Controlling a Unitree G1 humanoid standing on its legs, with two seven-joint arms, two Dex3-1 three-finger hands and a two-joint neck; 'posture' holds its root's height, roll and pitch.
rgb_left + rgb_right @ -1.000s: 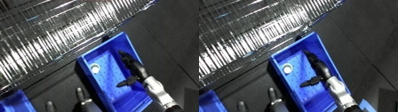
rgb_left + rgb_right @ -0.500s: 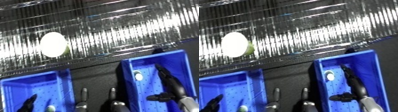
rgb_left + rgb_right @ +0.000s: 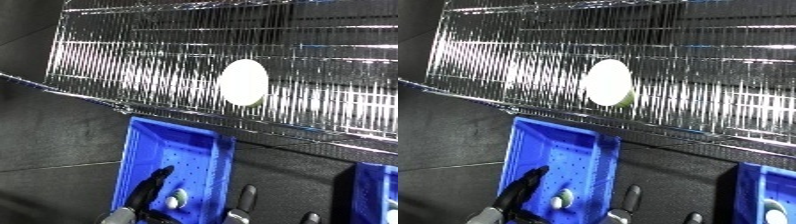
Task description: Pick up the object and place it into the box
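Note:
A white oval object lies on the shiny wire shelf, up and to the right of a blue bin. My left hand reaches into this bin from the lower edge with straight fingers, holding nothing. A small white and green round thing rests on the bin floor just right of the fingers. A second blue bin shows at the right edge with a small round thing inside. My right hand is out of view.
The shelf's front rail runs slantwise just above both bins. Dark floor lies to the left of the near bin. Two grey upright stubs stand between the bins at the lower edge.
The camera has swung left, so the right bin and right hand slid off to the right. The left bin and white oval object now sit near the middle. My left hand stays in the left bin.

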